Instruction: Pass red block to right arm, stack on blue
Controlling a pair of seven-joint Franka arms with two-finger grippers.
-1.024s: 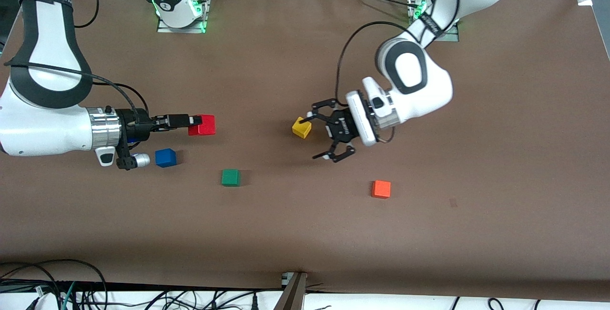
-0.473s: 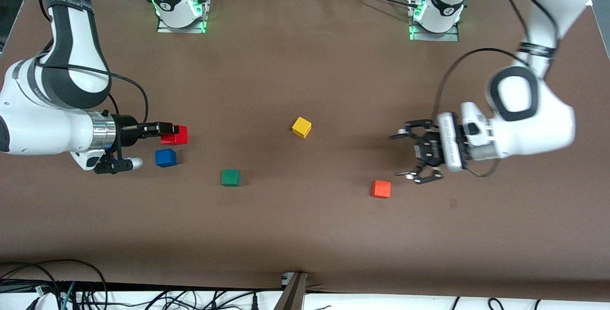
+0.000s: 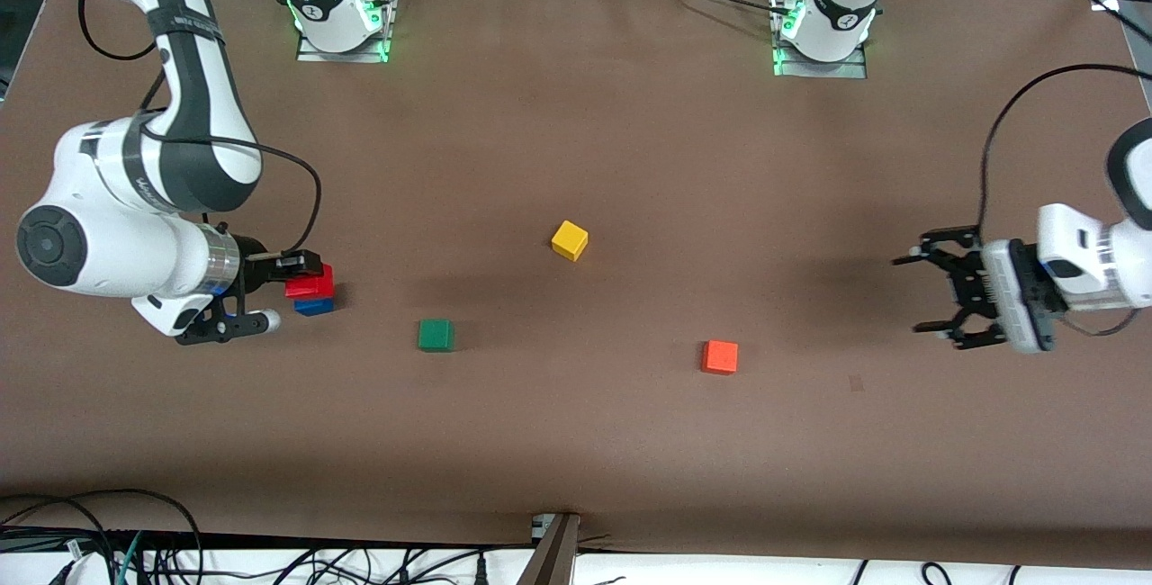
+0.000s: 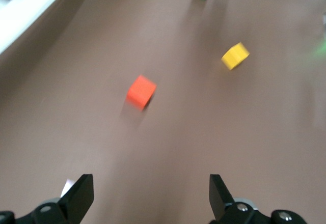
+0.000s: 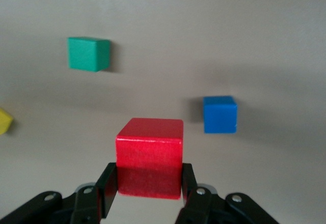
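Observation:
The red block (image 3: 312,282) is clamped between the fingers of my right gripper (image 3: 304,277), high over the table at the right arm's end. It hangs well above and to one side of the blue cube (image 3: 315,305), which rests on the table and shows only as a strip under it in the front view. In the right wrist view the red block (image 5: 149,155) sits in my right gripper (image 5: 148,177), with the blue cube (image 5: 220,114) a little apart from it. My left gripper (image 3: 911,293) hangs open over the left arm's end of the table; the left wrist view shows nothing in the left gripper (image 4: 150,186).
A green cube (image 3: 436,334) lies beside the blue one, toward the table's middle. A yellow cube (image 3: 570,240) sits mid-table. An orange cube (image 3: 720,356) lies nearer the front camera, between the green cube and my left gripper. Both arm bases stand along the table's back edge.
My right gripper has carried the red block toward the right arm's end and down toward the blue cube. My left arm has swung away, open, from the yellow cube to its own end.

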